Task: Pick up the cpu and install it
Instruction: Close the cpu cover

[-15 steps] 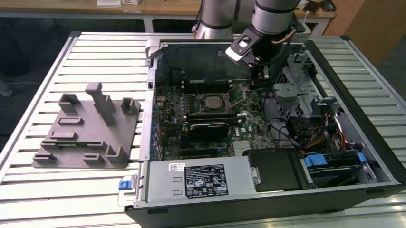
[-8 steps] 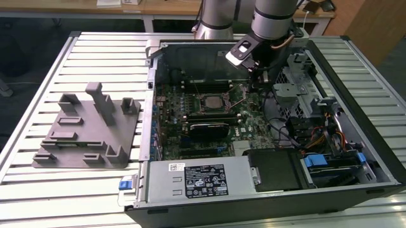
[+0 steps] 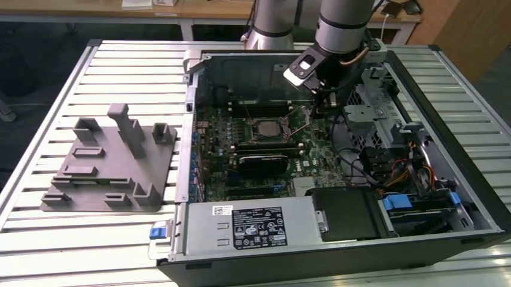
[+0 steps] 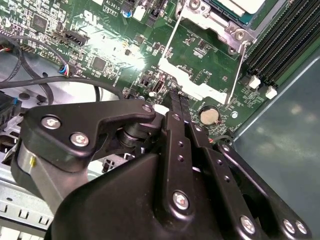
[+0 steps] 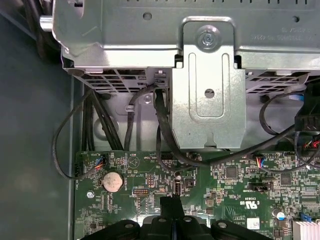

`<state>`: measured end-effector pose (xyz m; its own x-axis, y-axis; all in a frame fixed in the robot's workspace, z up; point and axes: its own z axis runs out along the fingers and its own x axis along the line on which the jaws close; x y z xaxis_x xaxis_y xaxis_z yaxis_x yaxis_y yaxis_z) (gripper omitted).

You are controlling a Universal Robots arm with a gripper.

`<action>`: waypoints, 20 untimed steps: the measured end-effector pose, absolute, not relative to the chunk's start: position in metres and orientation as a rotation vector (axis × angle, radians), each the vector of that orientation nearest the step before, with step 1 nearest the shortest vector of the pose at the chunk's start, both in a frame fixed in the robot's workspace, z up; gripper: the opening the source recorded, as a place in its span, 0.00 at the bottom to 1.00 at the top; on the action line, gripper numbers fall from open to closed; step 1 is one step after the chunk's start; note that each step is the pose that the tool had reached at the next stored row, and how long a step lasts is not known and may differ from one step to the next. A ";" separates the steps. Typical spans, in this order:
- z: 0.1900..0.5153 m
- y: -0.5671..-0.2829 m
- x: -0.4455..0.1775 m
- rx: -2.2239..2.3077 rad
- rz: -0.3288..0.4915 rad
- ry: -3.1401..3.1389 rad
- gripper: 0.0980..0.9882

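Cpu (image 3: pixel 266 127) lies flat in its socket (image 3: pixel 249 129) near the middle of the exterior view, just to the exterior view's left of the gripper (image 3: pixel 322 109) — whose fingers (image 4: pixel 173 107), in the second wrist view, are pressed together — pinching nothing.

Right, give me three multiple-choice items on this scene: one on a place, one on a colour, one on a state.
1. The grey fixture stands: A) on the exterior view's left of the computer case; B) inside it; C) on that view's right of it.
2. The motherboard is: A) red; B) green; C) white.
3. The gripper is: A) wide open; B) shut on a screwdriver; C) shut and empty.
Answers: 1 A, it sits outside the case on that side; 2 B, green shows in both wrist views; 3 C, its fingertips meet with nothing between.
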<state>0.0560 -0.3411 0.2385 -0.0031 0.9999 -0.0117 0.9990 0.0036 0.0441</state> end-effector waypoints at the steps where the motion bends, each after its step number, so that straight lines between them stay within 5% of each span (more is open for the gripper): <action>1: 0.238 -0.341 0.056 2.190 0.036 2.197 0.01; 20: 0.238 -0.341 0.035 2.199 0.061 2.204 0.01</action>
